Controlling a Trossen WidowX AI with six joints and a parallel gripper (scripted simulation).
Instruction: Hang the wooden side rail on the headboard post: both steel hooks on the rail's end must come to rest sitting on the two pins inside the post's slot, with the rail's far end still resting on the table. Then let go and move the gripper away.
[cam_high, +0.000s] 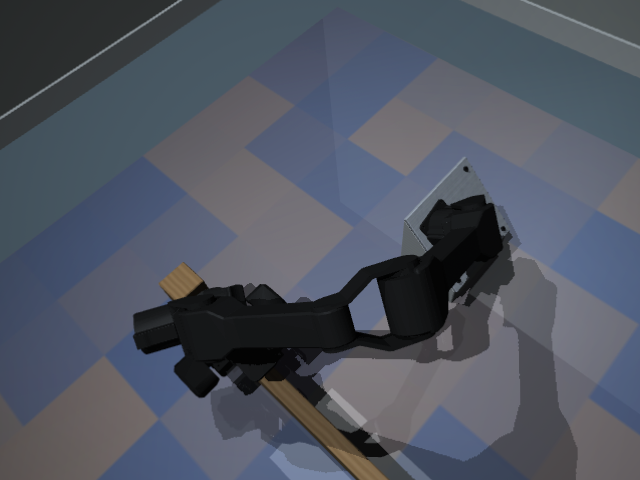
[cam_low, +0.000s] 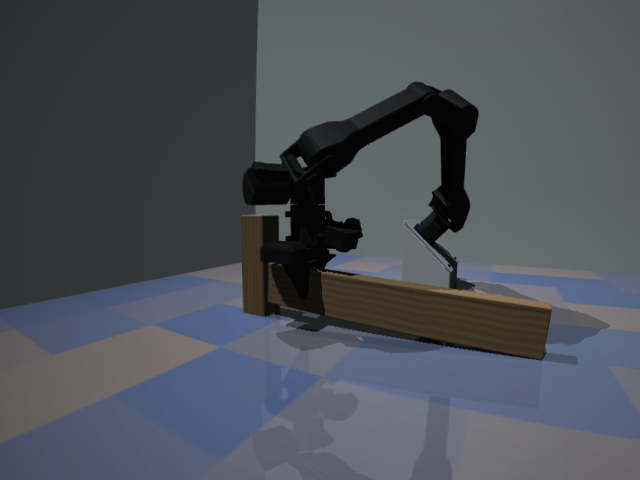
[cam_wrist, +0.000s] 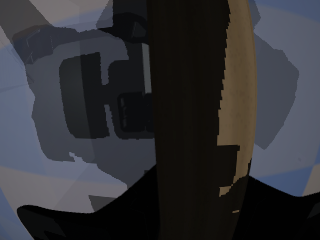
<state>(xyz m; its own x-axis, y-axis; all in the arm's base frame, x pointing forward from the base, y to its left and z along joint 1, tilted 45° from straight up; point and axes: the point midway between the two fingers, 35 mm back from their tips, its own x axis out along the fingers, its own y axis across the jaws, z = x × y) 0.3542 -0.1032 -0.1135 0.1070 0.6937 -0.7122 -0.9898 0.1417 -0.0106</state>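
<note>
The wooden side rail (cam_high: 320, 421) (cam_low: 434, 312) (cam_wrist: 200, 100) stands on its narrow edge. Its far end is at the table, at the right in the exterior view. Its near end is up against the upright headboard post (cam_high: 181, 281) (cam_low: 253, 263), with its underside a little above the table there. My gripper (cam_low: 303, 284) (cam_wrist: 188, 167) points down and is shut on the rail close to the post, one finger on each side. The steel hooks, the pins and the slot are hidden, so I cannot tell whether the hooks sit on the pins.
The arm's base stands on a grey metal wedge-shaped mount (cam_high: 413, 240) (cam_low: 421, 260), behind the rail in the exterior view. The arm arches from it over to the post end. The wrist housing hangs above and close beside the post top.
</note>
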